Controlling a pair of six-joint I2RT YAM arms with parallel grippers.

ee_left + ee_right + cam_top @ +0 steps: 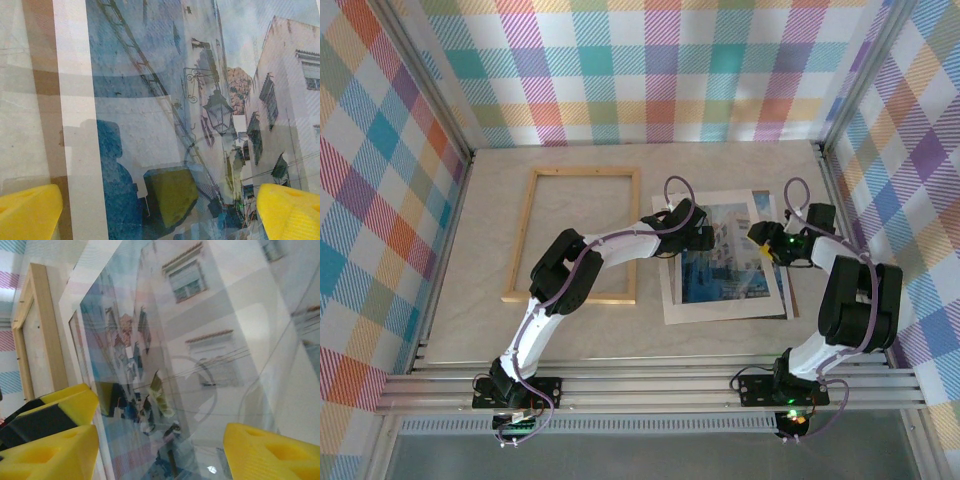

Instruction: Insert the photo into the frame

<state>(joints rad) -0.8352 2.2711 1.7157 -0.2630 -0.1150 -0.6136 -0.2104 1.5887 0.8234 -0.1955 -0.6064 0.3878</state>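
The photo [730,275], a blue-toned street of buildings, lies flat on the table right of centre, inside a white mat [672,300]. Its surface is glossy and mirrors the arms. The frame [525,235] of light wood lies to its left, with bare table showing through it. My left gripper [705,238] hovers low over the photo's left part [150,100], its yellow fingertips [30,212] spread wide with nothing between them. At the photo's right edge is my right gripper [766,243], open over the print [150,340]. The frame's rail [47,330] shows beyond it.
Checked walls close in the table on three sides. A brownish strip [37,50] runs beside the mat's outer edge. The left arm's link crosses the frame's right rail [632,245]. The left gripper's yellow and black finger [60,407] sits close beside my right gripper's left finger.
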